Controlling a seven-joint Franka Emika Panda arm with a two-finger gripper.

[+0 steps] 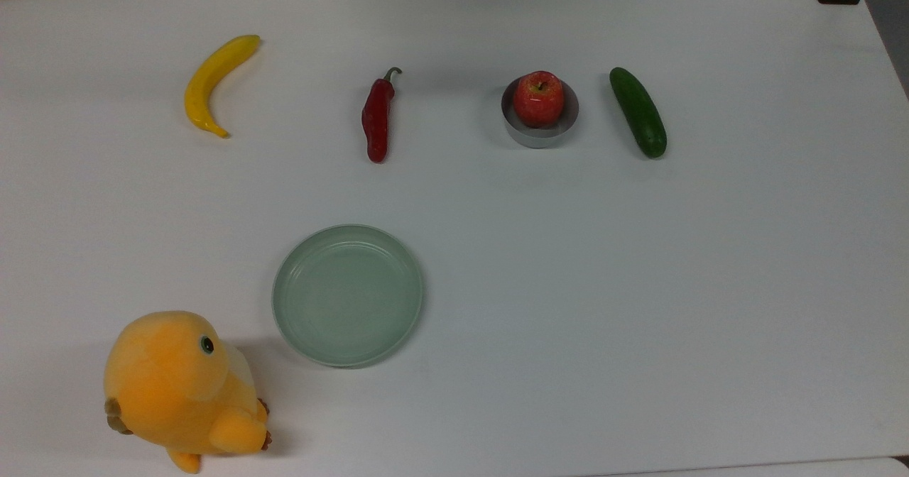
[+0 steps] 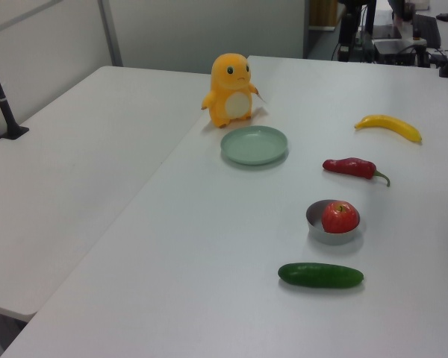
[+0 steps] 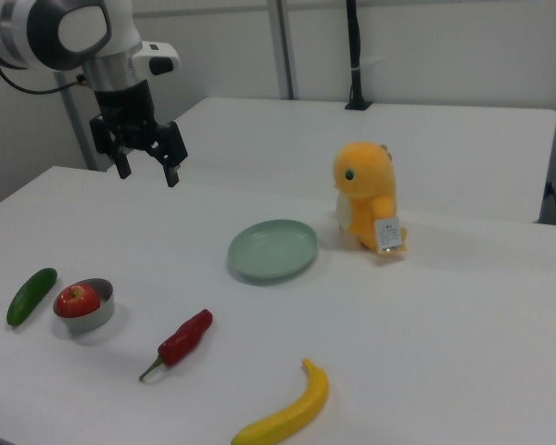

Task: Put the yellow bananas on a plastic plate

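Yellow and curved, the banana point(image 1: 213, 82) lay at the far left of the row in the top view, well apart from the plate point(image 1: 347, 294). I noted, rightward, a red chilli point(image 1: 376, 116), an apple point(image 1: 539, 99) seated in a metal dish point(image 1: 540, 135), and a cucumber point(image 1: 638, 112). My gripper point(image 3: 148, 164) hung above the table point(image 1: 639, 285) with fingers spread, holding nothing. A plush toy point(image 1: 179, 388) stood beside the plate.
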